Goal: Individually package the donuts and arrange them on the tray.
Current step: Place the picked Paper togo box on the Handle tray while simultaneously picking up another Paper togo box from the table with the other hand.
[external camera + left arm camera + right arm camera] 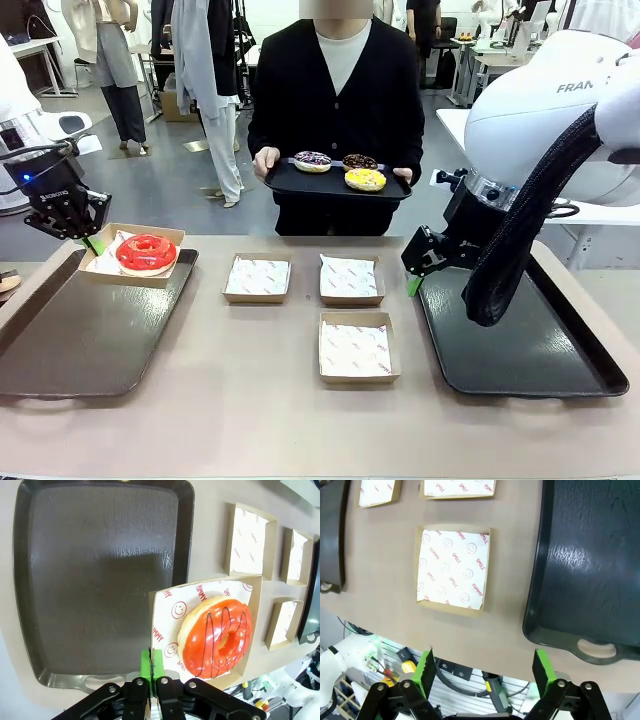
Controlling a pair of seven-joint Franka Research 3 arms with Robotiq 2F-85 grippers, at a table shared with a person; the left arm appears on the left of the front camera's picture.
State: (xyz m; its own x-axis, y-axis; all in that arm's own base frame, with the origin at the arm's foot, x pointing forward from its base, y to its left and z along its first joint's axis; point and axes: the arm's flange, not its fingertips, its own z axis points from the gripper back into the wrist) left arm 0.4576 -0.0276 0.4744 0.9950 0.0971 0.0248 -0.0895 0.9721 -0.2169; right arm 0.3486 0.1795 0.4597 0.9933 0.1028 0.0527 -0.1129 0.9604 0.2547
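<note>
A lined box carrying the red donut sits over the 1 o'clock corner of the left tray. Three empty boxes lie mid-surface, the third at 6 o'clock of the right-hand one. At 12 o'clock a person holds a black tray with three donuts. The left claw is clenched on the lined box's edge. The right claw hangs released by the right tray's 10 o'clock corner.

floor grey | white table at right — bright even light | tabletop tan
</note>
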